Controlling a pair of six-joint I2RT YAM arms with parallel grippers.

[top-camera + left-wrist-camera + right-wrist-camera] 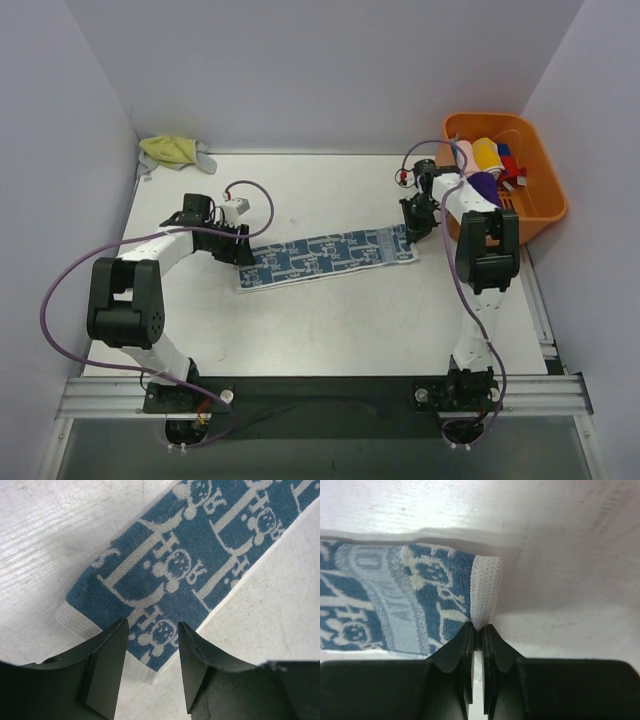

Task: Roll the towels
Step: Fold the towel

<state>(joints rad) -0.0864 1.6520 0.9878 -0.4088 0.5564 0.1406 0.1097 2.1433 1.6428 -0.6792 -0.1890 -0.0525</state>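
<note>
White table (330, 330), pale lilac walls. Blue-and-white patterned towel (328, 256): flat, mid-table. Left gripper (152, 630): jaws apart over its left end. Right gripper (476, 630): clamped on right hem. Yellow-green towel (172, 152): crumpled, far-left corner.

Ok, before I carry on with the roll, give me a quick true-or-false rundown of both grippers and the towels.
1. The right gripper is shut on the blue-and-white towel's white hem. True.
2. The left gripper is clamped on its other end. False: its jaws stand open over that end.
3. That towel is already rolled. False: it lies flat in a long strip.
4. The yellow-green towel lies crumpled at the table's far left corner. True.
5. The orange basket is empty. False: coloured cloths lie in it.
</note>
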